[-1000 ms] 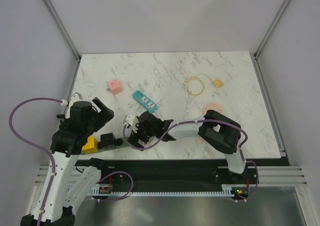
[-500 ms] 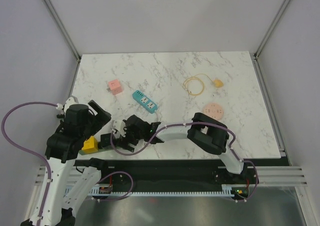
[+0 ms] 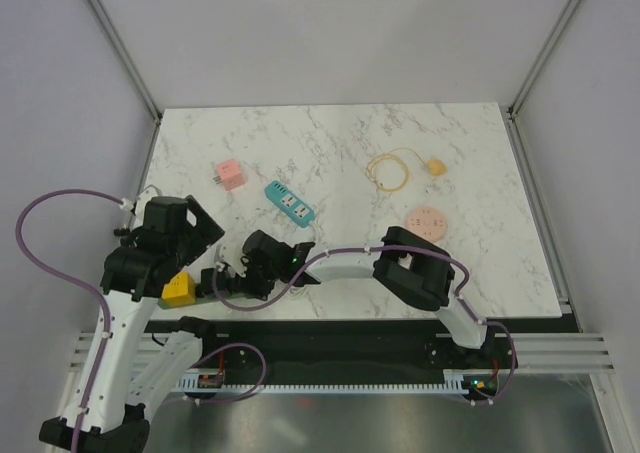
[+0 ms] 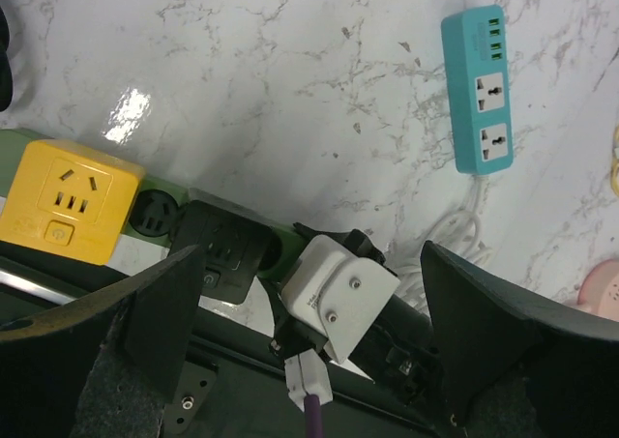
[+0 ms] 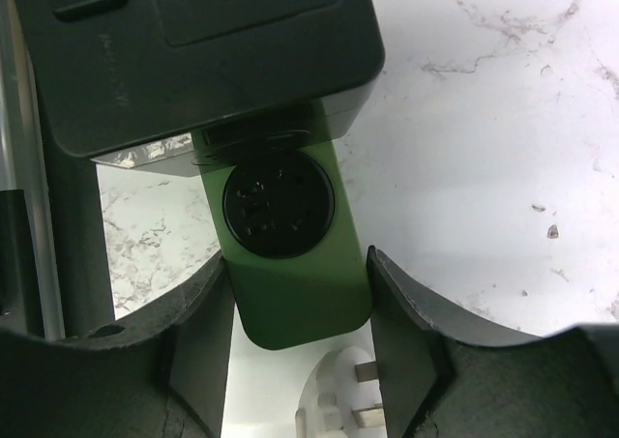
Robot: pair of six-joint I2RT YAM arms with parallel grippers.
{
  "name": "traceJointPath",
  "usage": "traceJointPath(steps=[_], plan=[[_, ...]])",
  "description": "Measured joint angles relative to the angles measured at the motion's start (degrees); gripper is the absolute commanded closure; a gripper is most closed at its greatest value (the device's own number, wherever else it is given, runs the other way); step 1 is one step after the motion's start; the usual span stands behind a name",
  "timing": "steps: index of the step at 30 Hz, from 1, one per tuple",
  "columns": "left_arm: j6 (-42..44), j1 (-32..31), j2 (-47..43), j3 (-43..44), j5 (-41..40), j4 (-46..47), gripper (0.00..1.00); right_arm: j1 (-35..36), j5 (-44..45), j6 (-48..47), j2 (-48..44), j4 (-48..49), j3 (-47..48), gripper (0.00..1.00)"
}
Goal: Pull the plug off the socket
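White plug (image 5: 324,414): out of the socket, metal pins bare. Only part of it shows, at the bottom edge of the right wrist view, just off the free end of the green power strip (image 5: 295,293) at the near-left edge of the worktop (image 5: 503,167). The strip end carries a round black socket (image 5: 279,204), with a black adapter (image 5: 193,42) next along and a yellow adapter (image 4: 68,201) beyond.

Right gripper (image 5: 298,259): jaws pressed on both sides of the strip end.

Left gripper (image 4: 309,254): jaws spread wide, holding nothing.
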Motion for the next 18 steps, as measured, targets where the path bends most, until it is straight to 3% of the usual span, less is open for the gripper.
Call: traceJointPath(steps=[10,18], plan=[[2.54,0.31,8.92,0.13,-1.29,0.57,0.01,1.03,8.70,1.27,-7.04,5.92,-11.82,1.00],[3.21,1.66,10.62,-0.13,1.55,4.74,0.09,-3.43,6.73,1.79,-11.06,6.84,-17.57,1.00]])
